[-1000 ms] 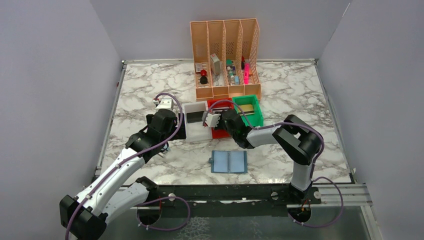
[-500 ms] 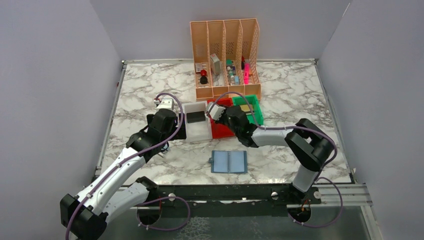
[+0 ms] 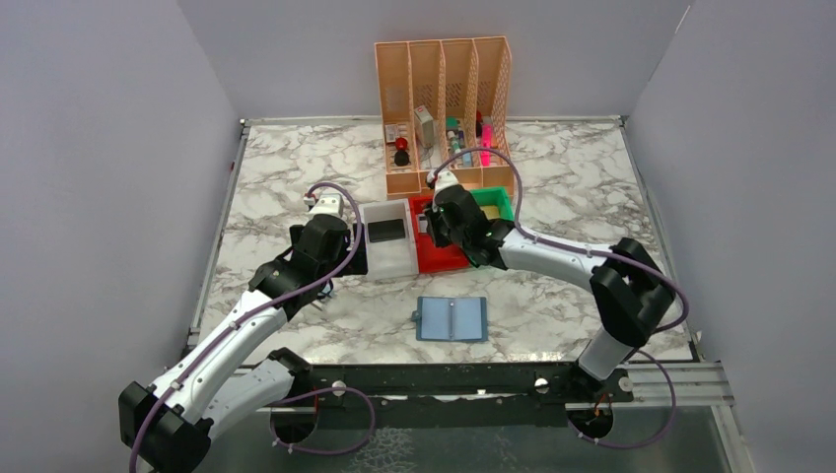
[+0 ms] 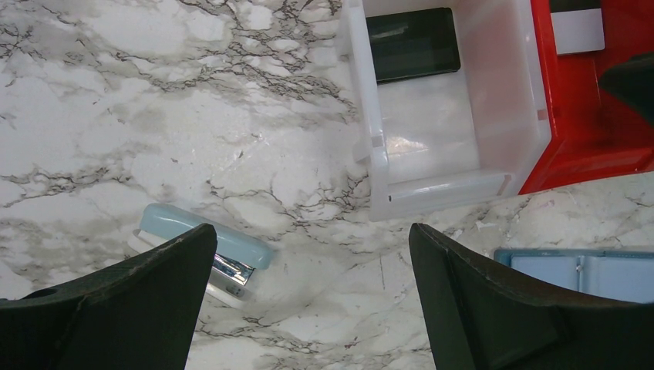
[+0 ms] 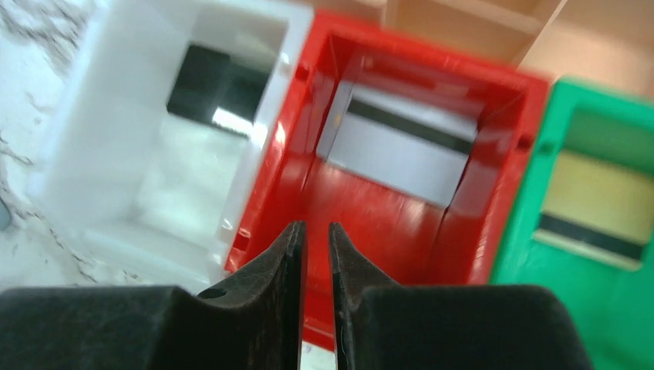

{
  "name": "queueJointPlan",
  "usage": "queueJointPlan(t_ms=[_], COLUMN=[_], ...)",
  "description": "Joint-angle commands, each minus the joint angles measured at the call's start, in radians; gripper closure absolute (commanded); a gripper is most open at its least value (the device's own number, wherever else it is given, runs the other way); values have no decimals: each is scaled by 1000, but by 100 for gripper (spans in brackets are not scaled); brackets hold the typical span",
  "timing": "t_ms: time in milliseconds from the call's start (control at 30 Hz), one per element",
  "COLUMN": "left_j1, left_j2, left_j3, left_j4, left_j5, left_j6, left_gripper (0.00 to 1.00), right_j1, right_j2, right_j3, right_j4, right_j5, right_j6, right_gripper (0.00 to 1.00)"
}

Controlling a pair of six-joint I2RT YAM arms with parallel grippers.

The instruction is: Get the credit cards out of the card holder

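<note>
The teal-blue card holder (image 3: 451,318) lies open and flat on the marble near the front; its edge shows in the left wrist view (image 4: 586,270). A silvery-grey card (image 5: 405,154) lies in the red bin (image 5: 370,223). A gold card (image 5: 598,204) lies in the green bin (image 5: 540,231). My right gripper (image 5: 316,226) hovers over the red bin's left middle part, jaws almost together with nothing between them. My left gripper (image 4: 312,235) is wide open and empty above bare marble, left of the card holder.
A white bin (image 4: 370,116) holds a black card (image 4: 412,45). A pale blue stapler (image 4: 208,250) lies by my left finger. The peach mesh organizer (image 3: 444,108) stands behind the bins. The green bin (image 3: 493,202) sits right of the red one.
My right arm has raised and turned its gripper over the red bin. The left arm and card holder have not moved.
</note>
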Motion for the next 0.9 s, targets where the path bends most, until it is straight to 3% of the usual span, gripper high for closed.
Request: queueJointPlan(t_ms=[0,367,867], left_j1=[6,6,6], left_j2=[-4,2,11], left_j3=[-3,-3,-3], left_j4=[16,17,16], left_j5=[21,23,24], left_j6=[8,8,11], left_gripper=[1,1,1], right_j1=[0,0,-2], right_j2=[92,260,366], right_j3=[40,148,252], right_j4=[-190,-240,-218], right_j5=[-65,91,217], right_j6=[212,252,221], right_gripper=[81,81,79])
